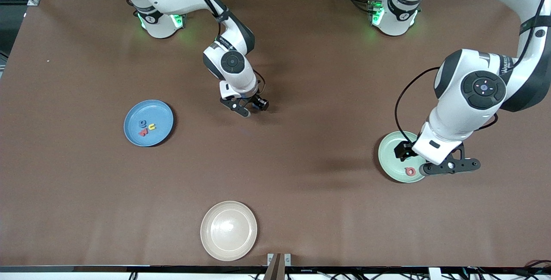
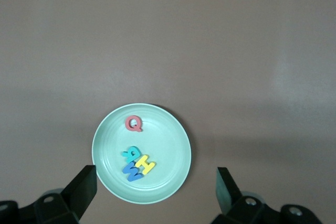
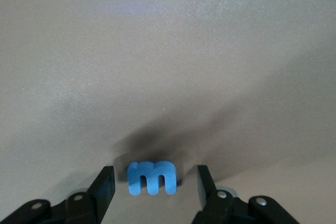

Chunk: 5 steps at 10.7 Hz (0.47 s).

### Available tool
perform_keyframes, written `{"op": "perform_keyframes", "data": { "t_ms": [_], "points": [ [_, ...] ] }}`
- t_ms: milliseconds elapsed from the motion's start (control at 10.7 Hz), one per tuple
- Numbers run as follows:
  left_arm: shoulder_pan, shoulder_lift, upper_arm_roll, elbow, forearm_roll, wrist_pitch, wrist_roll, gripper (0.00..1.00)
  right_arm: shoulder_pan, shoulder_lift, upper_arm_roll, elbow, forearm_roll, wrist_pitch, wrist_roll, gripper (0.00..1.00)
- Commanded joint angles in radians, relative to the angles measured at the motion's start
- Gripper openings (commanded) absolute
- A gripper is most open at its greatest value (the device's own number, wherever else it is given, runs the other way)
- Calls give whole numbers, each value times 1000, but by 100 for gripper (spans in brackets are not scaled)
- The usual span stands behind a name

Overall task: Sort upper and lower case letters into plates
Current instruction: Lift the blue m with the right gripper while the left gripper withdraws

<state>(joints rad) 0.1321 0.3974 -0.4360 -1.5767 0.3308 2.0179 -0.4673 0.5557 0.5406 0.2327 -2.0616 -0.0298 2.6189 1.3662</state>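
Brown table (image 1: 301, 185) — right wrist view shows blue m (image 3: 152, 177).

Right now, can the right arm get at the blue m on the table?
Probably yes. The right gripper is low over the table with the blue m between its fingers; gaps show on both sides, and nothing else lies near it.

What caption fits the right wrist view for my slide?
Right gripper low over the brown table, fingers either side of a blue lowercase m, not yet touching it.
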Motion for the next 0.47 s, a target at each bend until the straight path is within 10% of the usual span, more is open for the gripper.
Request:
{"op": "perform_keyframes", "data": {
  "t_ms": [0,374],
  "points": [
    [6,-22,-6,1,-42,-30,30,100,-20,-21,19,-22,-27,9,27,70],
    [6,-40,-4,1,-44,-47,30,100,-20,-19,19,-22,-27,9,22,61]
  ]
}}
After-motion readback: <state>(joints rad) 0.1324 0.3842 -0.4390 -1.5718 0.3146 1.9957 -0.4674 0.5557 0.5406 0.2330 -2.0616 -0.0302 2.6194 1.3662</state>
